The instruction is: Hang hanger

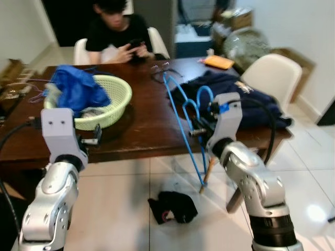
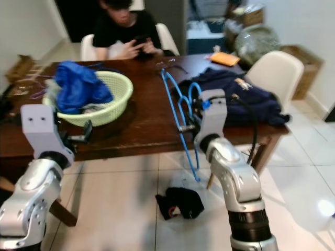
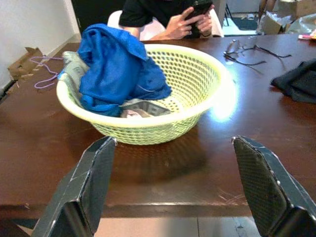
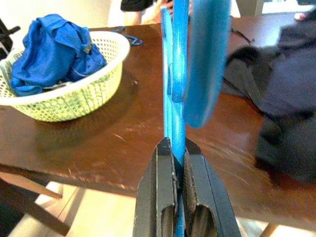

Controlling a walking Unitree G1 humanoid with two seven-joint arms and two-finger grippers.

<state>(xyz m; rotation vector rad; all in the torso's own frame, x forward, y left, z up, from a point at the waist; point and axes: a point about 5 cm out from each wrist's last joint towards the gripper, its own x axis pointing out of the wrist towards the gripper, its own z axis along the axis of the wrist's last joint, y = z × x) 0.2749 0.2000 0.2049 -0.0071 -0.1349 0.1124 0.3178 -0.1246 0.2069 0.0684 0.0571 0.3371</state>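
Right claw (image 4: pixel 178 163) clenched on blue hanger (image 1: pixel 180 112), long axis steeply tilted, floorward.

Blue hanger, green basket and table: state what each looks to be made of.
Blue hanger, clamped in the right gripper: probably plastic, from its smooth, evenly coloured, slightly glossy thin bars. Green basket: moulded plastic, judging by the regular perforated lattice and rolled rim. Table: likely dark wood or veneer with a glossy finish; it shows glare and fine scratches.
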